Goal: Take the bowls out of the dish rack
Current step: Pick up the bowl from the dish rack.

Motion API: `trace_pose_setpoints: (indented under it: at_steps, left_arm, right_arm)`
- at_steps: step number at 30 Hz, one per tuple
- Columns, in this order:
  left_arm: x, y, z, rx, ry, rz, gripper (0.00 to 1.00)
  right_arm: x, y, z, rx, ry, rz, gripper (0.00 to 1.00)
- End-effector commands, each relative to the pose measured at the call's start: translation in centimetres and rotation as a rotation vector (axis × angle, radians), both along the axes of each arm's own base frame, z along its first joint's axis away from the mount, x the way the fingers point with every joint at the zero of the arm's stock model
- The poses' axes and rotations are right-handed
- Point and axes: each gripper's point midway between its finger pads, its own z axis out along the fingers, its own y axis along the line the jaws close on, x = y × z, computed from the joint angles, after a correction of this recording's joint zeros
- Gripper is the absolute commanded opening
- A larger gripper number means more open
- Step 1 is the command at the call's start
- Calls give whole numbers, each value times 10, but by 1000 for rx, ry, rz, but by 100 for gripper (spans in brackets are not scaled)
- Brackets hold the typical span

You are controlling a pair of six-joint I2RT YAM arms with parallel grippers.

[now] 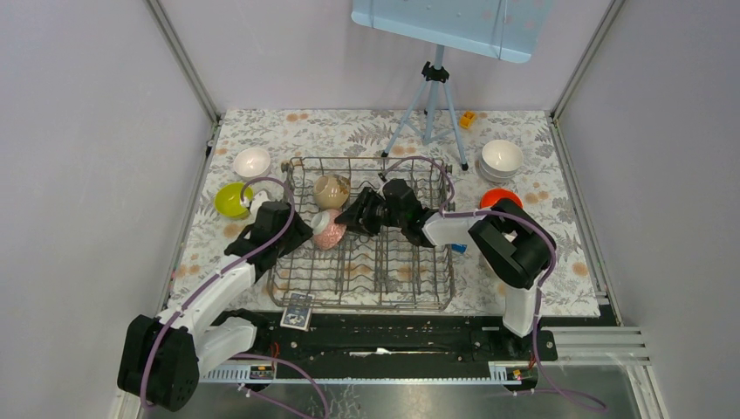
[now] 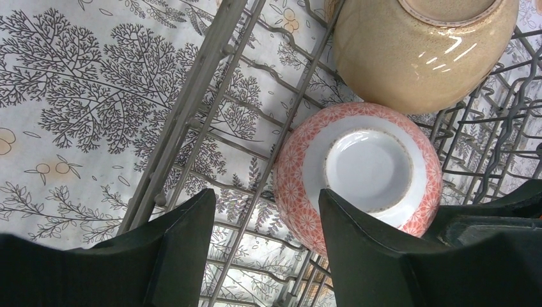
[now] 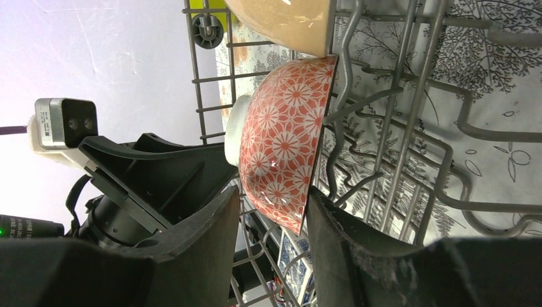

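The dish rack (image 1: 410,288) holds two bowls at its left end. A pink flower-patterned bowl (image 1: 328,229) stands on edge among the tines, with a beige bowl (image 1: 332,188) just behind it. My right gripper (image 1: 353,216) reaches in from the right. In the right wrist view its open jaws (image 3: 273,198) straddle the lower rim of the patterned bowl (image 3: 281,141), and a gap shows on the left side. My left gripper (image 2: 265,198) is open at the rack's left side, with rack wire between its fingers. The patterned bowl's white foot (image 2: 367,166) sits just beyond the right finger.
On the cloth to the left are a white bowl (image 1: 251,161) and a lime bowl (image 1: 232,200). To the right are stacked white bowls (image 1: 502,157) and an orange-red bowl (image 1: 500,198). A tripod (image 1: 428,105) stands behind the rack, and a small blue block (image 1: 460,248) and a card box (image 1: 298,310) lie nearby.
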Motion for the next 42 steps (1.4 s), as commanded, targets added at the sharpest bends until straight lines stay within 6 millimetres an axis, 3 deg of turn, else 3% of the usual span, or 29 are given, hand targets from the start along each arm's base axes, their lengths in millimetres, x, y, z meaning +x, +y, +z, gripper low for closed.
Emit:
trace_pose_setpoints:
  at_steps: [1, 14, 27, 35, 42]
  left_arm:
    - [6, 1, 1, -10, -22, 13, 65]
    - [3, 3, -4, -11, -16, 19, 63]
    - [-1, 4, -5, -14, -17, 23, 62]
    - [-3, 7, -2, -10, -27, 34, 61]
    - [-3, 11, 8, -2, -47, 49, 61]
  right_arm:
    - [-2, 21, 29, 110, -54, 51, 48]
    - [-3, 32, 36, 202, -63, 83, 45]
    - [-3, 43, 48, 325, -96, 112, 34]
    - [-4, 54, 50, 367, -100, 145, 21]
    - [-7, 59, 58, 407, -103, 171, 0]
